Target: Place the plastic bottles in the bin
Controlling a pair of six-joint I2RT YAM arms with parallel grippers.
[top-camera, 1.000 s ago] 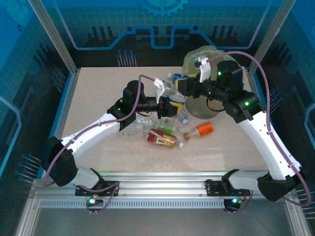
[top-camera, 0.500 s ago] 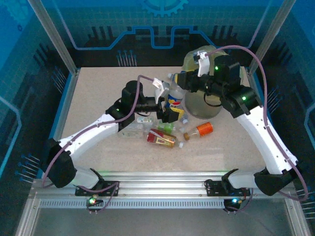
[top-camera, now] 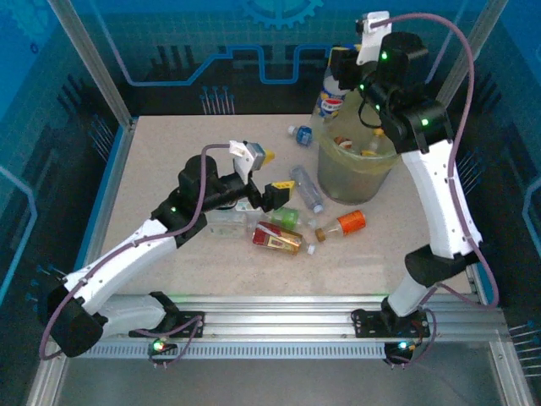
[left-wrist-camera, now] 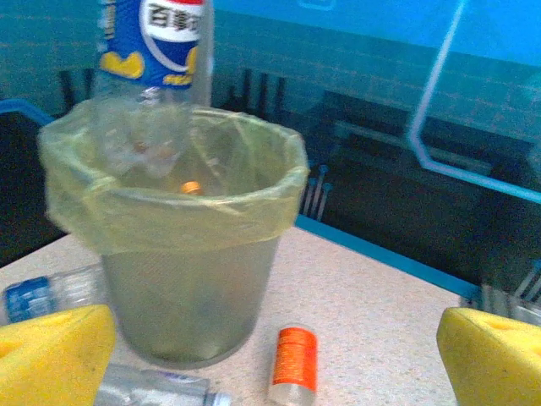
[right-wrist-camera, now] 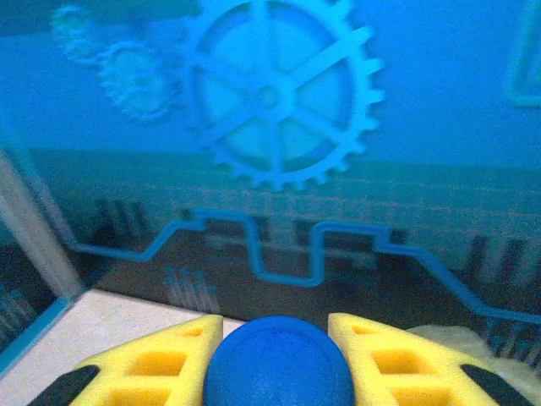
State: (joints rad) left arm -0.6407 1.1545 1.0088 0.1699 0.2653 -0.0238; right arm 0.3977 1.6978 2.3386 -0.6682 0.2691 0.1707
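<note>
Bin [top-camera: 351, 182] sits under your right pincer [right-wrist-camera: 275, 347], which holds the blue-label bottle [left-wrist-camera: 156, 42] up by its cap.

Bin is below that pincer and a bit to its near side, lined with a yellow-green bag, a few bottles already inside. The right pincer is clamped tight on the blue cap and the bottle hangs straight down from it, by the bin's far-left rim; can't tell if its base is fully over the mouth. If you let go here it may clip the rim and bounce out, or drag the bag fold. A cap-only grip could also let it swing or slip. Your left pincer [top-camera: 272, 173] is spread wide and holds nothing, high over the loose bottles: clear one [top-camera: 307, 188], red one [top-camera: 277, 238] and orange one [top-camera: 347, 223] beside and beyond it; a careless drop could knock them away.
</note>
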